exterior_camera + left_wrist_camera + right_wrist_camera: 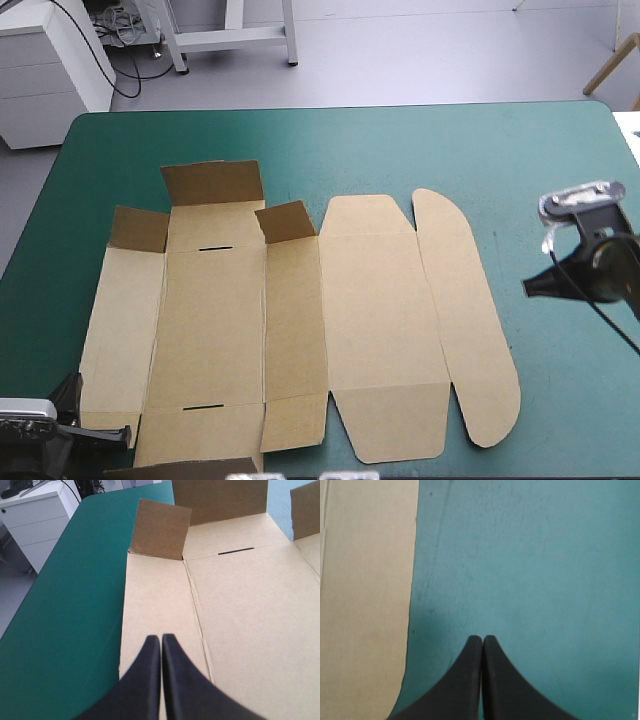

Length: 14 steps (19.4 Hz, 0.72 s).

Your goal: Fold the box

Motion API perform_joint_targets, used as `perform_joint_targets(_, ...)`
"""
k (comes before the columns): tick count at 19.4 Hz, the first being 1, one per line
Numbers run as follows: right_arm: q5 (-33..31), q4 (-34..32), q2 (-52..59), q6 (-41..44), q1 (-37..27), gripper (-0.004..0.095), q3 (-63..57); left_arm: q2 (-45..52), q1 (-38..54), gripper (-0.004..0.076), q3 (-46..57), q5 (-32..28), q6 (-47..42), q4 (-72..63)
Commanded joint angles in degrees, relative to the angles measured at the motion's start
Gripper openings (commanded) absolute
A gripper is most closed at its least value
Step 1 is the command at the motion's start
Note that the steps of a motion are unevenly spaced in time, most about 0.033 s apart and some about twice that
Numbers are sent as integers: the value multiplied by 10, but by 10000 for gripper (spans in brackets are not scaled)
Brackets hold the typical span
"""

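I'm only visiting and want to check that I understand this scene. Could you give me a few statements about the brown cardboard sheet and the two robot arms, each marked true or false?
1. The brown cardboard box lies mostly flat on the teal-green table cover. True.
2. All its walls are raised into a tray. False: only three small flaps at the far end stand up.
3. The right gripper is shut, over bare cover beside the box. True.
4. The left gripper is wide open. False: its black fingers meet, over the box's left side panel.
5. The box's right end is a rounded panel. True.
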State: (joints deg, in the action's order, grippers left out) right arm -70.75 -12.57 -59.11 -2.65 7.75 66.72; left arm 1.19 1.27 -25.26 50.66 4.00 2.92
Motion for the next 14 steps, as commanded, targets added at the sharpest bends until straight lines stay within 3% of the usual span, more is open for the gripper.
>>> perform_joint_targets(1, 36, 34, 105, 4, -13, -20, -98, 5, -2, -10, -12, -43, -7, -5)
perform_joint_targets(6, 153, 117, 239, -3, -13, -19, -273, 3, -2, -10, -12, -40, -7, -5)
perform_joint_targets(14, 174, 118, 280, -3, -13, -19, -332, -137, -2, -10, -106, 45, -7, -29)
